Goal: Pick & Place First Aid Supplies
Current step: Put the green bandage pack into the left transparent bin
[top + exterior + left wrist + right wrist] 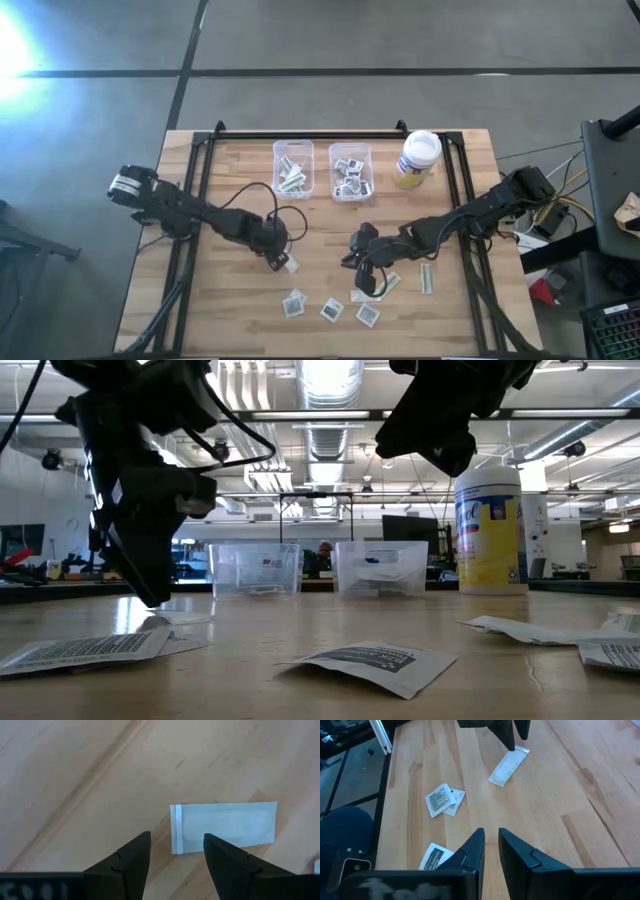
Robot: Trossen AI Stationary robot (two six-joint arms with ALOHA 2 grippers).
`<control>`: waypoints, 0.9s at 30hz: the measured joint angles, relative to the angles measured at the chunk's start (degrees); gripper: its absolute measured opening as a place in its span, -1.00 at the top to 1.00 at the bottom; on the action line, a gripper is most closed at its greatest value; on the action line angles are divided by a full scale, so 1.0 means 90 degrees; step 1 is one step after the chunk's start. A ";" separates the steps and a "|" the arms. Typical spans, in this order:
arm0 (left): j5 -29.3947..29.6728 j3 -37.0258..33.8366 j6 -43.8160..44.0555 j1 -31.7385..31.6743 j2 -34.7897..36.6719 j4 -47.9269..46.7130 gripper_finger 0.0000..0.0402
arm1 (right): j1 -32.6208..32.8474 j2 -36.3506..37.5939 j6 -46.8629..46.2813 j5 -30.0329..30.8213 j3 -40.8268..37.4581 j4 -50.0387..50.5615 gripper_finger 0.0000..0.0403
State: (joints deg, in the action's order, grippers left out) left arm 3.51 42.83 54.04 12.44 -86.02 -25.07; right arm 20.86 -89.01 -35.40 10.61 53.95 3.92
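Packets (pixel 330 308) lie scattered on my surface's (pixel 230 300) near half: square printed ones in a row at the front, one long pale strip (pixel 223 827) just under my left claw (pixel 281 261). I see that claw low over the strip's end, fingers about half open, nothing between them. My right claw (pixel 357 262) hangs above the surface mid-table, fingers nearly together with a narrow gap, empty. More packets sit inside both clear bins (pixel 293 167) at the far side, beside the jar (pixel 417 159).
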 joint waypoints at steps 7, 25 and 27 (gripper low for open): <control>-0.0199 0.0000 -0.0002 -0.0093 -0.0149 -0.0008 0.02 | -0.0002 0.0000 0.0002 0.0002 0.0000 0.0000 0.74; -0.0034 0.0151 0.0066 -0.0186 -0.0916 -0.0521 0.28 | -0.0002 0.0000 0.0153 0.0000 0.0002 -0.0027 0.74; -0.0003 0.0148 -0.0006 -0.0186 -0.0918 -0.0552 0.37 | -0.0002 0.0000 0.0151 0.0000 0.0002 -0.0027 0.74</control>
State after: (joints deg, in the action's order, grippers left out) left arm 3.48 44.16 53.99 10.76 -94.28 -30.04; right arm 20.84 -89.01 -34.04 10.61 53.98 3.68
